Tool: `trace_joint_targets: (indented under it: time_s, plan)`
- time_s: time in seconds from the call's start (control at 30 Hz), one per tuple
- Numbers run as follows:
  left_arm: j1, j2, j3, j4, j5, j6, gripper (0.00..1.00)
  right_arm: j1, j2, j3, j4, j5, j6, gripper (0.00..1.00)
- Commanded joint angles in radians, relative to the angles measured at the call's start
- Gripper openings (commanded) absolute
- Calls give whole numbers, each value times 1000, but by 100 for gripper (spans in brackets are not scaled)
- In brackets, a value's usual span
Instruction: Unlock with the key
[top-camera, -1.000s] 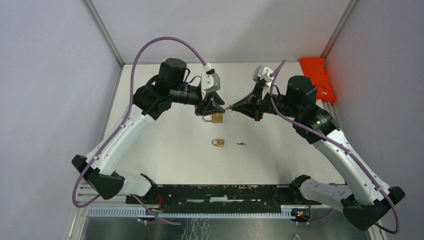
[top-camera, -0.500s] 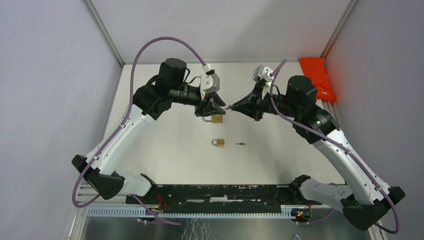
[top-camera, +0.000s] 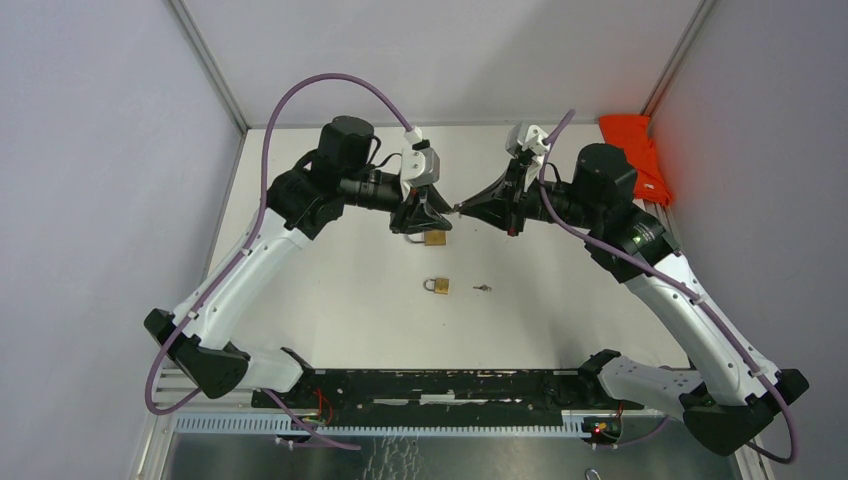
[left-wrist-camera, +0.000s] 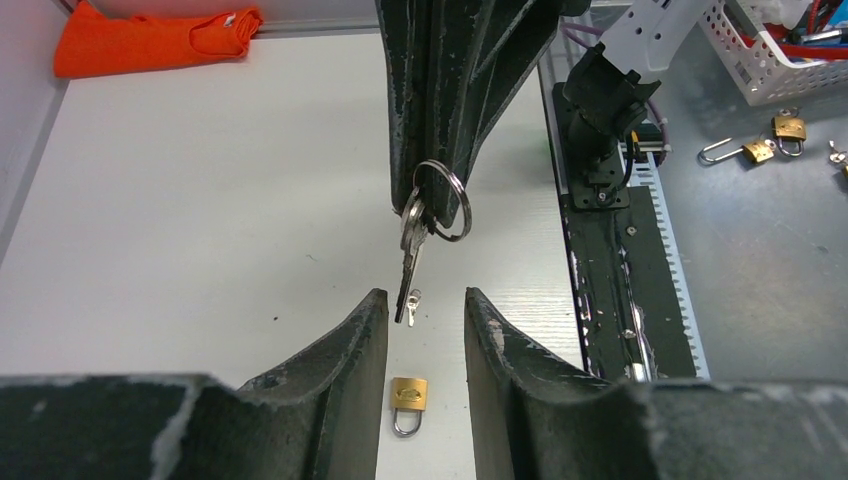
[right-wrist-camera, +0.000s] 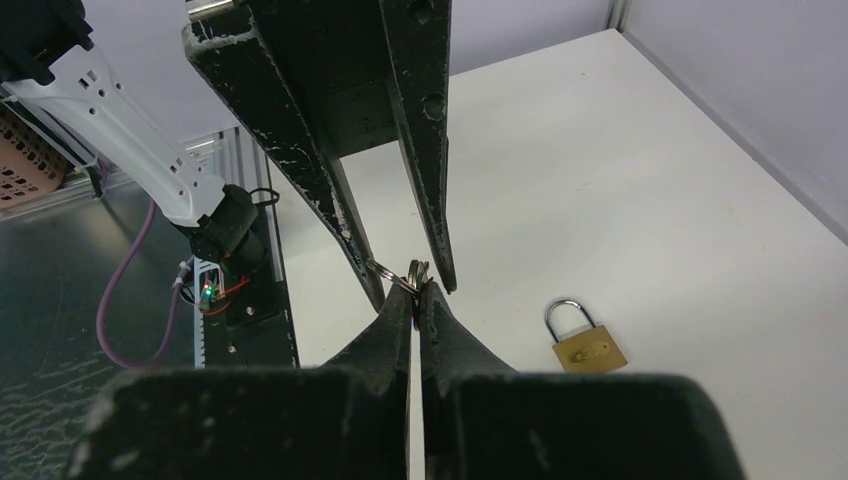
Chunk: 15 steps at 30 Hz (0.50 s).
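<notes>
Right pincer (right-wrist-camera: 418, 292) clamped on key (left-wrist-camera: 406, 262), blade dangling; left pincer (left-wrist-camera: 425, 296) apart, empty. Padlock (top-camera: 434, 237) lay on tabletop (top-camera: 330, 280) at left pincer's 6 o'clock. Best: pin padlock first, then line blade with keyhole.

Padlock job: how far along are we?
Done: right gripper holds the key bunch, lifted. In hand: it hangs between the fingers of the open left gripper. Remaining: padlock and second padlock lie shut on the table, nothing inserted.
</notes>
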Motion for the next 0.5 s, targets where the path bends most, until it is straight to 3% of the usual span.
trace_joint_targets:
  time_s: [0.0,0.33,0.47]
  plan:
    - [-2,7,44,16,25,22,40,1,-5,37,40,-17,16,0]
    - [-3,-1,52,24,20,5,10,2,-14,7,29,15,-4,0]
    - [-2,-3,48,28,17,1,4,2,-20,4,19,43,-10,0]
